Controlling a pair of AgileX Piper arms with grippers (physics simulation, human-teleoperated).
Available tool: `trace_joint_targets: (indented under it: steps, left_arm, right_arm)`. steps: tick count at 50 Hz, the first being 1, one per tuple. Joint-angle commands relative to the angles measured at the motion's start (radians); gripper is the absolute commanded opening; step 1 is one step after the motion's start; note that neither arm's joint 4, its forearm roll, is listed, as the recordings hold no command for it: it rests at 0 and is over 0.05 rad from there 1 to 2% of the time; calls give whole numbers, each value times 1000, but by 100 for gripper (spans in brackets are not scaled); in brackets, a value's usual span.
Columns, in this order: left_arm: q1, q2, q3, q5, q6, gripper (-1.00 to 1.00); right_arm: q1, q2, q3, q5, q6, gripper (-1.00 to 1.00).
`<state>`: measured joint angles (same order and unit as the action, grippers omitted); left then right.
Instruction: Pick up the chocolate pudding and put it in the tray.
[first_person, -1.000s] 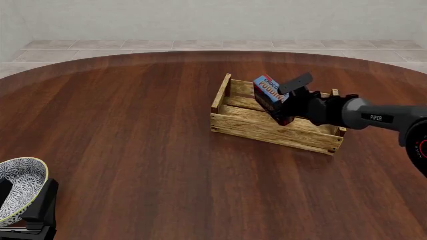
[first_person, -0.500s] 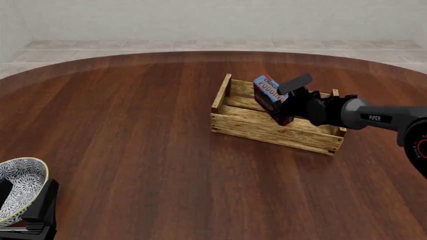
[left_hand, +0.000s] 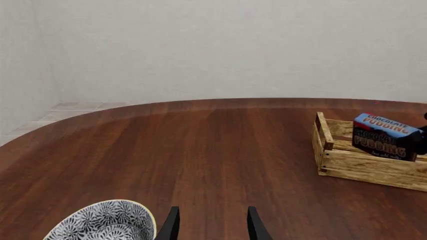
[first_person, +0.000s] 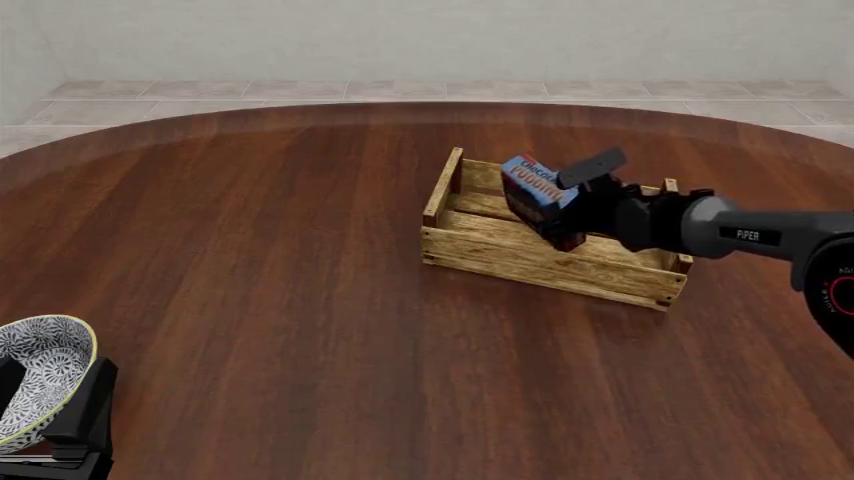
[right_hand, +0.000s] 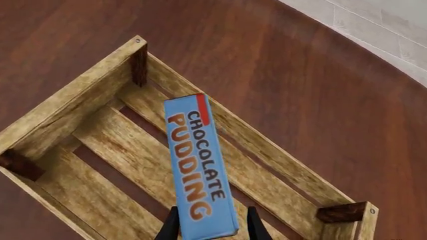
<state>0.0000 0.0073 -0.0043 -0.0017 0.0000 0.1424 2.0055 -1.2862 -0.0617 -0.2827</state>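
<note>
Right gripper (right_hand: 207, 227) clamps small blue-topped cardboard chocolate pudding carton (right_hand: 197, 165) by one end, over light wooden slatted tray (first_person: 467, 245); carton likely light, stiff, slick; grip broad faces

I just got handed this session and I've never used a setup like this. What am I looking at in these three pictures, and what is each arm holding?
These are simulator renders of two robot arms at a wooden table. The front view looks over the table from the arms' side; the other two come from cameras behind each gripper. The right gripper holds the chocolate pudding, a small blue-topped carton, tilted over the tray, a slatted wooden crate. Its wrist view shows the carton between the fingers with the crate's slats beneath. The left gripper is open, holds nothing, and sits near a patterned bowl.
</note>
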Motion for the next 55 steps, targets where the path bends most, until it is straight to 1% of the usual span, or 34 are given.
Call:
trace_joint_targets:
  steps: [1, 15, 19, 25, 29, 37, 45, 55]
  left_arm:
    - [0, 0, 0, 0, 0, 100]
    - [0, 0, 0, 0, 0, 100]
    - [0, 0, 0, 0, 0, 100]
    - [0, 0, 0, 0, 0, 100]
    - [0, 0, 0, 0, 0, 100]
    - [0, 0, 0, 0, 0, 100]
    - [0, 0, 0, 0, 0, 100]
    - [0, 0, 0, 0, 0, 100]
  right_arm:
    - [-10, 7, -11, 8, 26, 100]
    - [-14, -13, -8, 10, 31, 100]
    - [-15, -33, -6, 16, 44, 100]
    - [-13, -57, -1, 24, 49, 100]
    - [-10, -78, 11, 28, 39, 100]
    - [-6, -117, 21, 44, 40, 100]
    - [6, -205, 37, 88, 32, 100]
    - [29, -407, 102, 146, 60, 100]
